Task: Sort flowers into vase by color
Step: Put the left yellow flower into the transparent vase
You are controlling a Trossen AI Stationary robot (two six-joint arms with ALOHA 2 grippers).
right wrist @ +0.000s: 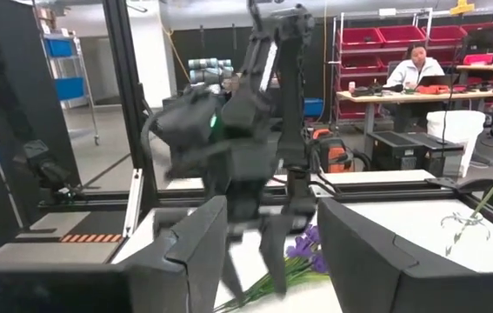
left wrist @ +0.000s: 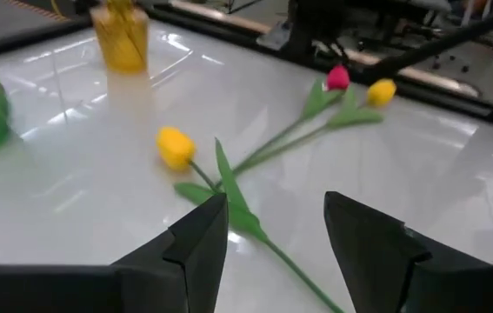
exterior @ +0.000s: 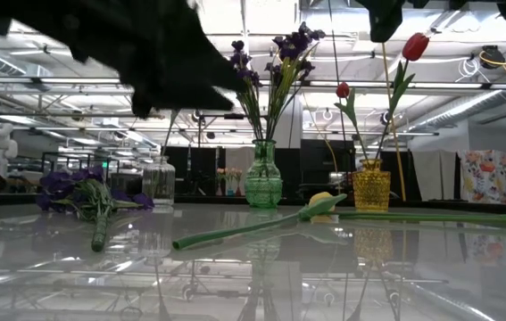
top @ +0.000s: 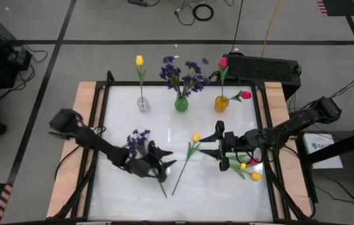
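Note:
A yellow tulip point(top: 191, 145) lies flat on the white table, its bud point(left wrist: 175, 146) toward the far side. My left gripper point(top: 166, 164) hovers open just left of its stem; in the left wrist view the stem point(left wrist: 255, 228) runs on the table between and beyond the fingers point(left wrist: 201, 233). A purple bunch point(top: 138, 140) lies beside and partly under that arm. My right gripper point(top: 206, 144) stands open above the table, pointing left at the left arm point(right wrist: 246, 113). A pink and a yellow tulip point(top: 251, 170) lie under the right arm.
Three vases stand along the far edge: a clear one point(top: 142, 104) with a yellow tulip, a green one point(top: 181, 104) with purple blossoms, an amber one point(top: 221, 103) with two red tulips. The near middle of the table point(top: 214, 200) is bare. A person sits far off point(right wrist: 416, 65).

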